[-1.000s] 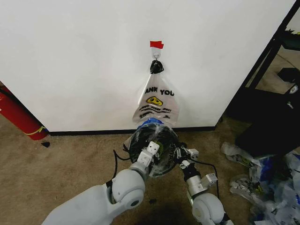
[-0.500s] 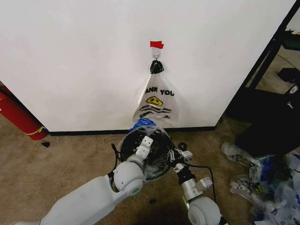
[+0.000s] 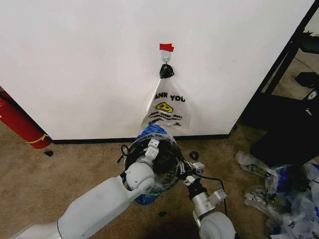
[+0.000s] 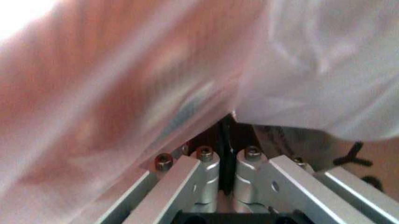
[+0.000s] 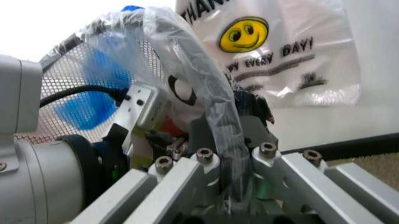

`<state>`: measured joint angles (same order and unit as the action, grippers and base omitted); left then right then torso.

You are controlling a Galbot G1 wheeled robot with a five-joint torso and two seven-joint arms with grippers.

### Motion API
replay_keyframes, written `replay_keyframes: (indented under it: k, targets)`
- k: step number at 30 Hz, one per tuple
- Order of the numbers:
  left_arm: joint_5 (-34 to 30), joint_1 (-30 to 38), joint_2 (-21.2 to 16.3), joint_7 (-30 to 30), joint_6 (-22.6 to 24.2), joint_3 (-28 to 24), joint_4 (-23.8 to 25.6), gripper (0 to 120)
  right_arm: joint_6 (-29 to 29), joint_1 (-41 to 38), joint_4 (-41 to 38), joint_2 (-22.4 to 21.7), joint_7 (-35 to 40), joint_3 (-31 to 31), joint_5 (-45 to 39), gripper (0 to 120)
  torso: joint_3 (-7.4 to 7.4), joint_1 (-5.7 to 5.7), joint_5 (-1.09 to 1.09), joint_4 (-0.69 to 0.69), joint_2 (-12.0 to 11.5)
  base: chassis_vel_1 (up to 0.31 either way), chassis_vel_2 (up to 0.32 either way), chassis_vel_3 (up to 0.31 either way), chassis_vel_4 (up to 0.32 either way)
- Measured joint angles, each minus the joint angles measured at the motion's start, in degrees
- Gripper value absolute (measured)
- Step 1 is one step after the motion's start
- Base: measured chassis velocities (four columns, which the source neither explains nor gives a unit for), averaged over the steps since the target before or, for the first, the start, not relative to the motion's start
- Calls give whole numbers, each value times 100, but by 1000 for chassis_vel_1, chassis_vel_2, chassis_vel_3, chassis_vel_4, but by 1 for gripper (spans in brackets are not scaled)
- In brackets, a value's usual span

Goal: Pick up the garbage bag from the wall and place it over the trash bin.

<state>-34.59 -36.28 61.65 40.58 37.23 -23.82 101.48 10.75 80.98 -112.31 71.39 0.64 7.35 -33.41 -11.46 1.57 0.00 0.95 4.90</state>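
Both grippers pinch the garbage bag (image 3: 149, 132): left gripper (image 3: 151, 147) closed on film over the trash bin (image 3: 172, 169), right gripper (image 3: 183, 172) clamping a fold at the bin's right rim.

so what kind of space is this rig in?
Probably an indoor lab or office corner used for testing: a plain white wall with a taped hook, brown carpet, black shelving to the right, and spare garbage bags piled on the floor.
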Motion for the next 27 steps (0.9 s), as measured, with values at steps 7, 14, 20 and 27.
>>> replay_keyframes:
  k: [7,14,20,27]
  targets:
    - [-2,-9,67,-28,15,18,-61,0,-46,3,-24,-38,3,-17,-233,0,0,0,0,0,0,0,0,0,0]
    - [99,-280,-71,-314,-105,39,301,0,-25,-83,37,-20,70,16,-531,0,0,0,0,-1,0,0,0,0,0]
    - [519,-680,-208,-571,-403,14,659,0,-18,-173,143,45,167,82,-852,0,0,0,0,-1,0,0,0,0,0]
    - [2105,-1163,-268,-840,-968,221,769,0,-100,-231,295,172,356,-26,-871,0,0,0,-1,0,0,0,0,0,0]
